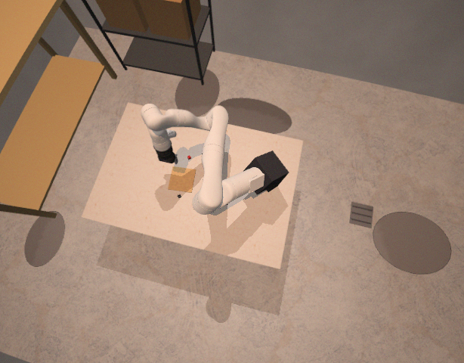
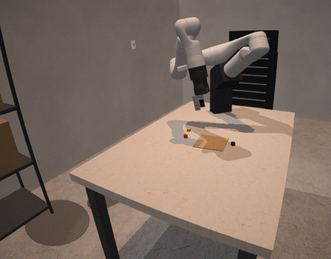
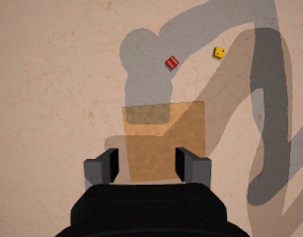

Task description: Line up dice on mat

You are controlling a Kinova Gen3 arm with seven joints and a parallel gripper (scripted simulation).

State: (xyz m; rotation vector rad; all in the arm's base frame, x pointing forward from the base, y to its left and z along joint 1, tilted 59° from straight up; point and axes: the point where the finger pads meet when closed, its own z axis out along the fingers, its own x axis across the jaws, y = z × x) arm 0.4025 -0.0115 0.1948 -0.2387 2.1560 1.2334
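Observation:
The orange-brown mat (image 1: 181, 182) (image 2: 213, 142) (image 3: 163, 153) lies flat on the table. A red die (image 1: 189, 157) (image 2: 185, 136) (image 3: 172, 62) lies on the table off the mat, with several pips on top, seemingly a six. A yellow die (image 2: 188, 129) (image 3: 219, 52) lies near it, off the mat, with two pips on top; the arm mostly hides it in the top view. A black die (image 1: 179, 196) (image 2: 233, 143) lies off the mat's opposite side; its number is too small to read and it is outside the wrist view. My gripper (image 2: 198, 107) (image 3: 146, 160) is open and empty, high above the table.
The black robot base (image 1: 269, 172) (image 2: 220, 97) stands at one end of the table (image 1: 126, 195) (image 2: 174, 172). The arm arches over the table beside the mat. A dark shelf rack (image 1: 162, 58) (image 2: 18, 111) with boxes stands off the table. Arm shadows cross the mat and the red die.

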